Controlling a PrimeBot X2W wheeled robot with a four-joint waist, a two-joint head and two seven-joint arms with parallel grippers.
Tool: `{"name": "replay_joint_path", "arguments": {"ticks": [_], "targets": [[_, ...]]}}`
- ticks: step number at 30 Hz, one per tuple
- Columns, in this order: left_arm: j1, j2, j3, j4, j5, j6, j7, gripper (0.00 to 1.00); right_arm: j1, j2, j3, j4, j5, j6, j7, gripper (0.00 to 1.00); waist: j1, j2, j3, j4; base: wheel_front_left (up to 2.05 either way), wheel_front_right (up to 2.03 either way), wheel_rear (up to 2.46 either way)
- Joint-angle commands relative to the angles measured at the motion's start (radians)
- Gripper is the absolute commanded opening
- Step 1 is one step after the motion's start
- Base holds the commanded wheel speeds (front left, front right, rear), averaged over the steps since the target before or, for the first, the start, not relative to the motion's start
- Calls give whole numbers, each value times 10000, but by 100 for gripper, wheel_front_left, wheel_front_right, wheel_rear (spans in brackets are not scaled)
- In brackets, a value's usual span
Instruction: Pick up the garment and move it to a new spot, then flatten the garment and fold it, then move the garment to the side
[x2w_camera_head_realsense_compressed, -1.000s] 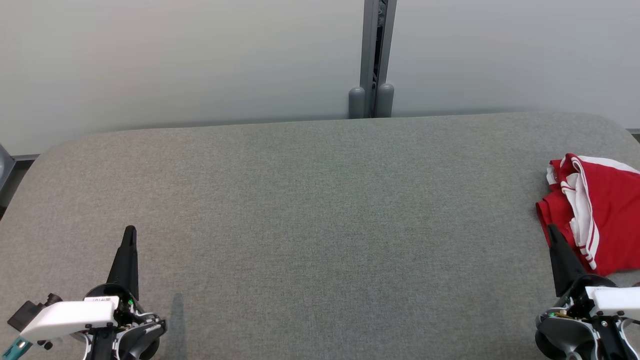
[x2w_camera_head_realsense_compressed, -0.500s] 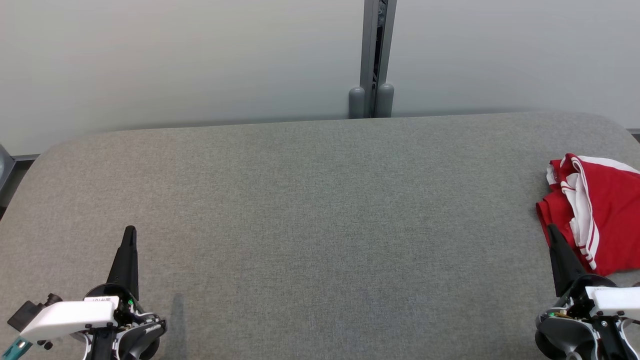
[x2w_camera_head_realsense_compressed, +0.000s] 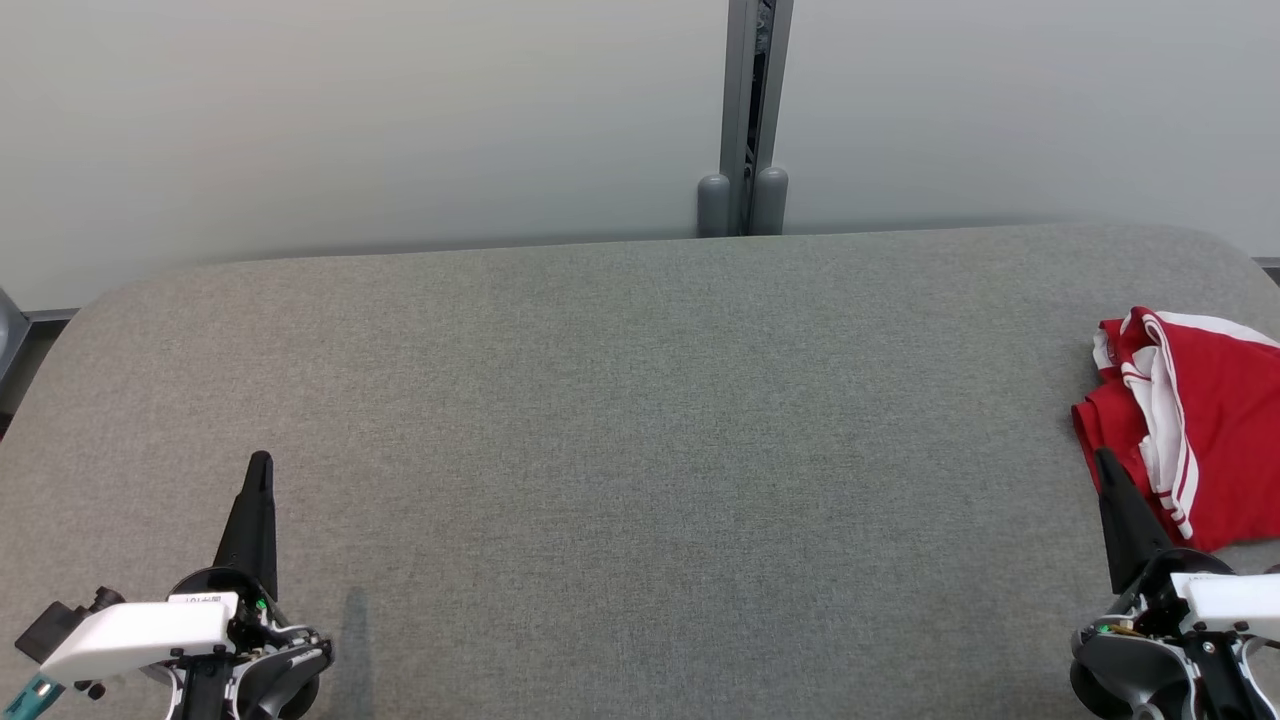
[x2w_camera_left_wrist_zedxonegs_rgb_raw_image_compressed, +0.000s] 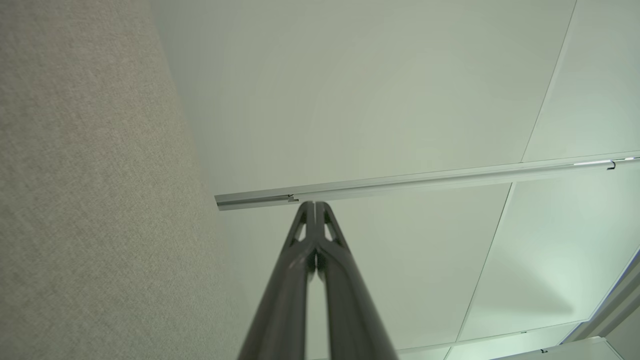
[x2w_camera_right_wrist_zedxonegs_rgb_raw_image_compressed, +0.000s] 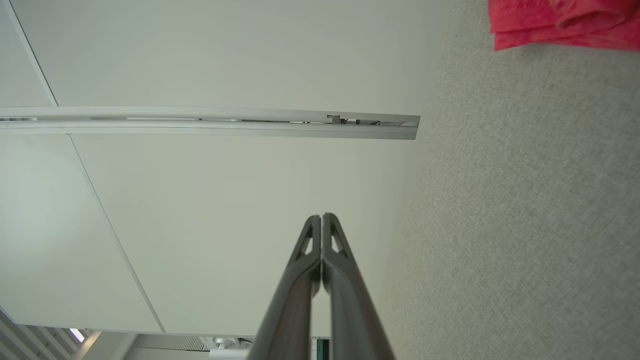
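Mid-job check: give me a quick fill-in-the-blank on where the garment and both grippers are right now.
1. The garment is ____ with white stripes.
2. In the head view it lies at the ____ end of the table.
3. The left gripper and the right gripper are both ____, holding nothing.
4. The gripper closer to the garment is the ____ one.
Missing words: red; right; shut; right.

A red garment (x2w_camera_head_realsense_compressed: 1205, 430) with white stripes lies on the heathered grey table (x2w_camera_head_realsense_compressed: 640, 450), beneath black fingers (x2w_camera_head_realsense_compressed: 258, 500).
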Motion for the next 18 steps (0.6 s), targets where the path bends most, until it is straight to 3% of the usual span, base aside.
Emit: {"name": "replay_joint_path", "arguments": {"ticks": [1,18], "targets": [[-131,51,35,-34,-15,-36,31,0,91,-95,-4,-35,24,4,31,0,0,0,0,0,0,0,0],[-131,52,35,-35,-15,-36,31,0,92,-94,-2,-35,23,4,30,0,0,0,0,0,0,0,0]]}}
